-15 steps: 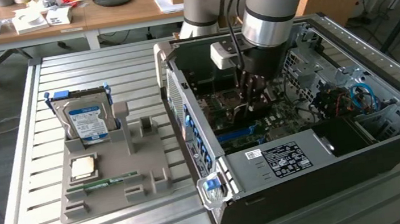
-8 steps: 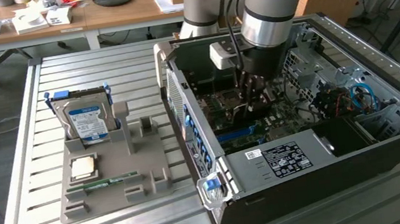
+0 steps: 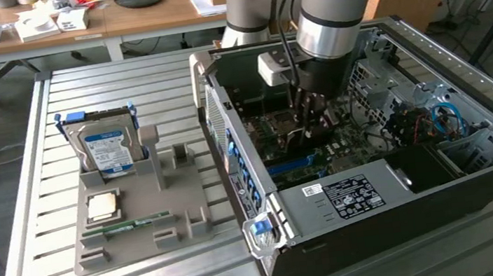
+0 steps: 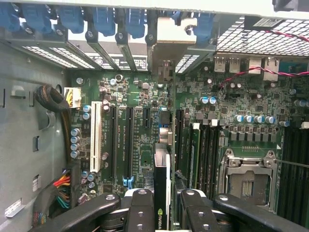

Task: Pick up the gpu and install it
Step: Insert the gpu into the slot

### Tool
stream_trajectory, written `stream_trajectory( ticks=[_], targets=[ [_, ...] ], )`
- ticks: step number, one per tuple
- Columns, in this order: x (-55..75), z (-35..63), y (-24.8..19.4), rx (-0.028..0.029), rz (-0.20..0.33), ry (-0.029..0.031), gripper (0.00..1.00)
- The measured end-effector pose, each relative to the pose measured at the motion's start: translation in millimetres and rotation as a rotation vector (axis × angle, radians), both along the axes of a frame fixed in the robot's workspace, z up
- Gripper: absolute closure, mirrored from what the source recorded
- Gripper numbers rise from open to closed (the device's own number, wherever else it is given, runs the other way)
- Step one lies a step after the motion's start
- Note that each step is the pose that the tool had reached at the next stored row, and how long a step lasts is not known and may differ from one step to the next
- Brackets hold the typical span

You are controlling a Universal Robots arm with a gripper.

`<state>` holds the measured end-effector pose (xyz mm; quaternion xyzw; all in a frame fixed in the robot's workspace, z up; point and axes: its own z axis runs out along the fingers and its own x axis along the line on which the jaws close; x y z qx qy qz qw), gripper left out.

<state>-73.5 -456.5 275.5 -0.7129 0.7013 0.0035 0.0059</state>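
In the wrist view the hand (image 4: 166, 209) squeezes the thin gpu (image 4: 161, 174) edge-on, just above the green board (image 4: 140, 101). The exterior view shows the arm (image 3: 334, 7) down inside the open computer case (image 3: 394, 190) (on the slatted counter (image 3: 108, 84)).

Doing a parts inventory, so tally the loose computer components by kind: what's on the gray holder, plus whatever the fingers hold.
Hard drive: 1, upright in the gray holder
Processor chip: 1, on the holder
Memory stick: 1, on the holder
gpu: 1, edge-on between the fingers
Total: 4
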Motion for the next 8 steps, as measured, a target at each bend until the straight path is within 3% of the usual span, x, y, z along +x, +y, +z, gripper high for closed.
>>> stream_trajectory(
  ticks=[8],
  targets=[
    [-0.3, -3.1, 0.1, 0.0001, 0.0, 0.0, 0.74]
  ],
)
